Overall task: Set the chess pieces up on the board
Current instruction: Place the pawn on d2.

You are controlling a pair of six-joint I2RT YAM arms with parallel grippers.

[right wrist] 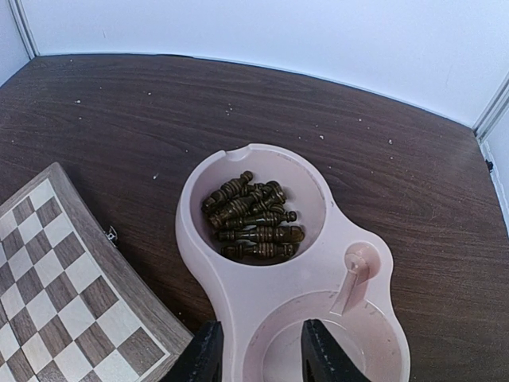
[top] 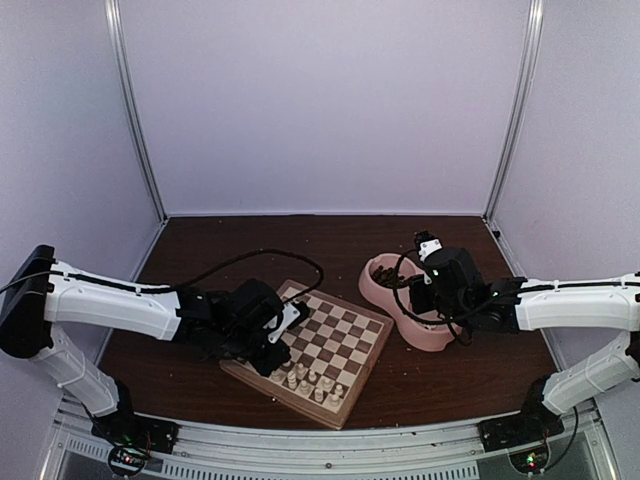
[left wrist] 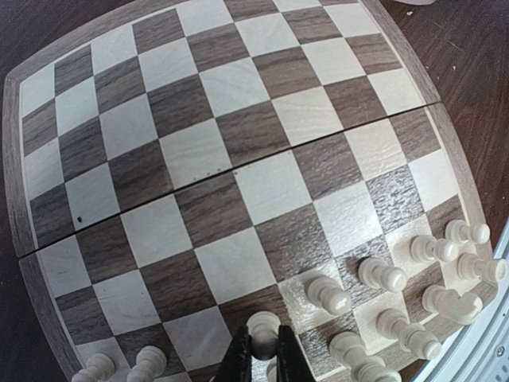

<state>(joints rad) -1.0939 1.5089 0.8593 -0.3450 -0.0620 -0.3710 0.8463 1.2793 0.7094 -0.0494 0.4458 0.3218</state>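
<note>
Left wrist shows my left gripper (left wrist: 266,342) clenched on one cream chess piece (left wrist: 262,323) on the board (left wrist: 215,95), which top external hides. Right wrist shows my right gripper (right wrist: 262,328) released above the pink bowl (right wrist: 318,270) of dark pieces (right wrist: 250,223).

Enclosure: we record a plain, pale lilac-white back panel (top: 320,100), flanked by a left side panel (top: 50,130) and a right side panel (top: 590,130) in the same tone. A slim metal left post (top: 135,110) and right post (top: 515,110) run down the two back corners. The worktop (top: 330,235) is dark brown wood grain, matte, with small pale specks scattered over it. A ribbed metal rail (top: 330,447) runs along its near edge. Light is even and diffuse; shadows are soft.
</note>
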